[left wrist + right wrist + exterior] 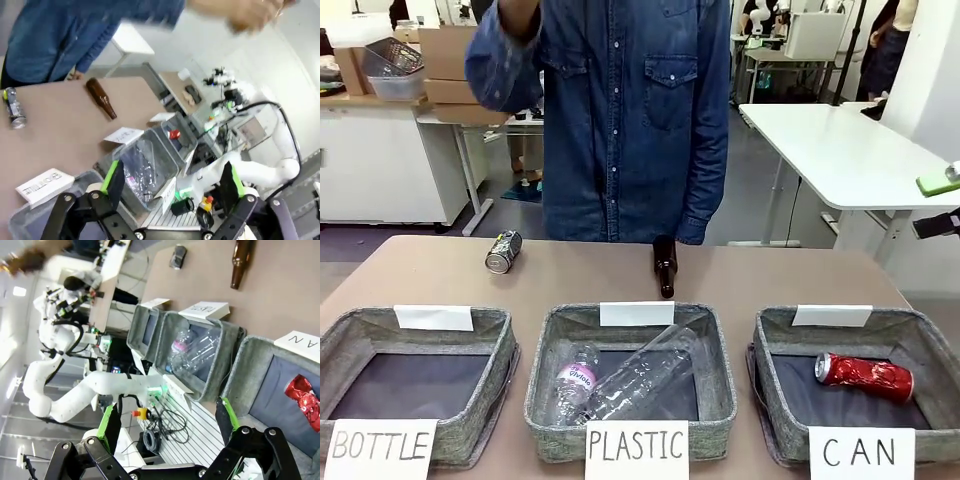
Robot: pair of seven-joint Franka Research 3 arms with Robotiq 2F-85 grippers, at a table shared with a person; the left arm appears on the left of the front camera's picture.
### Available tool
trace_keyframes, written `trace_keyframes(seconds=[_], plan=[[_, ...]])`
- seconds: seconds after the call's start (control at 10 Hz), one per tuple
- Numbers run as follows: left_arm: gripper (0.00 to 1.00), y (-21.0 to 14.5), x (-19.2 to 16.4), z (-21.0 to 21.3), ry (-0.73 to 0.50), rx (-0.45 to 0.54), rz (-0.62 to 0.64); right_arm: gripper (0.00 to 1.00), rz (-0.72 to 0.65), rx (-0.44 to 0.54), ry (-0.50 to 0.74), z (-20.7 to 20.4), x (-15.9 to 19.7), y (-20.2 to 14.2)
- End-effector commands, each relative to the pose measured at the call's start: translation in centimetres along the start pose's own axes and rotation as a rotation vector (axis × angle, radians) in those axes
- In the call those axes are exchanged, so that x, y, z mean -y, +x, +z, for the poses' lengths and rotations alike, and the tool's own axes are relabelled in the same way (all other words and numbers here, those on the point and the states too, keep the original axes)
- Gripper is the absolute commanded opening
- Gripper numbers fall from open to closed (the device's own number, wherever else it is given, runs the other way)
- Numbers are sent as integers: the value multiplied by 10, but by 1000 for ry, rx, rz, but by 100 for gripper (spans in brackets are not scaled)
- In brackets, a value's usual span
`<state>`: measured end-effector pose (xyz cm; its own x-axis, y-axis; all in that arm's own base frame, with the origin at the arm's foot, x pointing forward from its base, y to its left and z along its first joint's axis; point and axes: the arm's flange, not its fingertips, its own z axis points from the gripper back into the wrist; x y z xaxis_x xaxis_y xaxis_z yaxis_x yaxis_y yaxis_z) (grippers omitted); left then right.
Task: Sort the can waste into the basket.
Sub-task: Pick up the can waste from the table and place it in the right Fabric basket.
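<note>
A shiny red can (865,376) lies on its side on the dark floor of the grey basket signed "CAN" (920,336) at the right; the right wrist view shows this red can (303,402) in the basket (250,371) too. A dark can with a silver end (503,251) lies on the table at the far left, near the person; it shows as a dark can (13,108) in the left wrist view and a dark can (177,256) in the right wrist view. My left gripper (172,186) is open, held high above the baskets. My right gripper (167,425) is open, also high and empty.
A brown glass bottle (664,266) lies on the table behind the middle basket. The "PLASTIC" basket (715,385) holds clear plastic bottles (630,378). The "BOTTLE" basket (490,385) at the left is empty. A person in a denim shirt (630,110) stands at the far side with an arm raised.
</note>
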<state>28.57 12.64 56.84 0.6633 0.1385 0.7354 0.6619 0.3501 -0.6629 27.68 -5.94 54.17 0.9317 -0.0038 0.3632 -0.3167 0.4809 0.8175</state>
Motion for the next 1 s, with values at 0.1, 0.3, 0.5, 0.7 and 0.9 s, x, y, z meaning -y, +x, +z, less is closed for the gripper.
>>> trace_keyframes(seconds=[0.1,0.3,0.5,0.7,0.9], plan=[[100,-40,34,77,74,223,-36,100,32,-11,-9,2,2,1],[100,-58,40,92,82,309,-61,100,32,-11,-9,2,2,1],[100,-58,41,86,88,314,-59,100,32,-11,-9,2,2,1],[100,-57,38,84,84,297,-55,100,32,-11,-9,2,2,1],[100,-55,37,85,88,281,-50,100,32,-11,-9,2,2,1]])
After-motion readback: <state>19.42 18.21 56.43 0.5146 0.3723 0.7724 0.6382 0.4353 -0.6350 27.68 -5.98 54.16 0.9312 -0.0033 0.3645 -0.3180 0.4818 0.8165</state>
